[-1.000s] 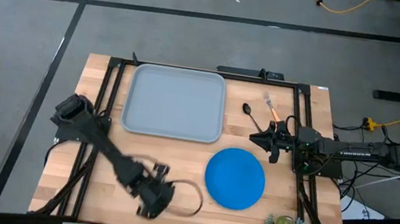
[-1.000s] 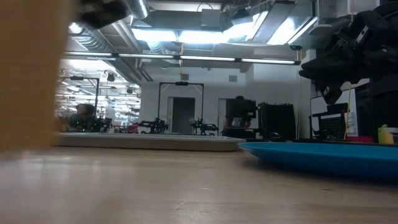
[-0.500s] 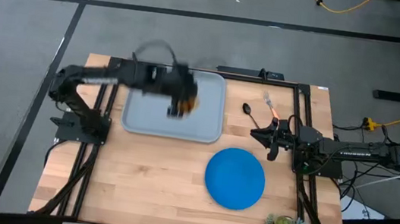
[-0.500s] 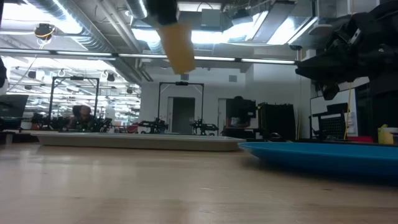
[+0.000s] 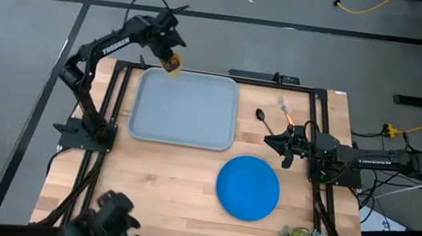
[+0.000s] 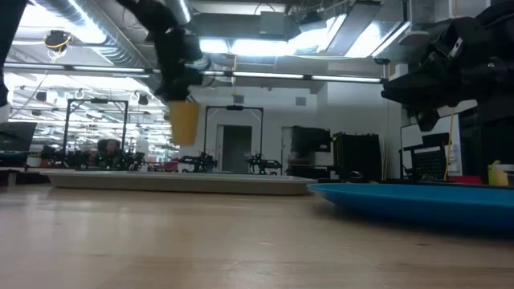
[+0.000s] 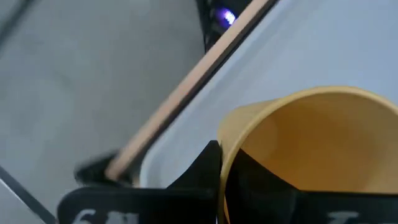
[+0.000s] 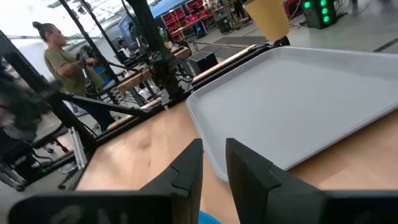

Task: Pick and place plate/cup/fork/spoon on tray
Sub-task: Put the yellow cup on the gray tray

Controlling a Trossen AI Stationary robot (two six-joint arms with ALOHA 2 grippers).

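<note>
Just beneath the left gripper, clamped on the cup, lay the far left corner of the tray, nothing between them. The right gripper hovered with fingers nearly together, holding nothing; the spoon and fork lay just beyond it, the plate close on its near side. The word TROSSEN was legible on the left arm.

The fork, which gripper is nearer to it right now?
Right. The right gripper hovers just beside the fork, while the left gripper holds the cup above the tray's far corner.
</note>
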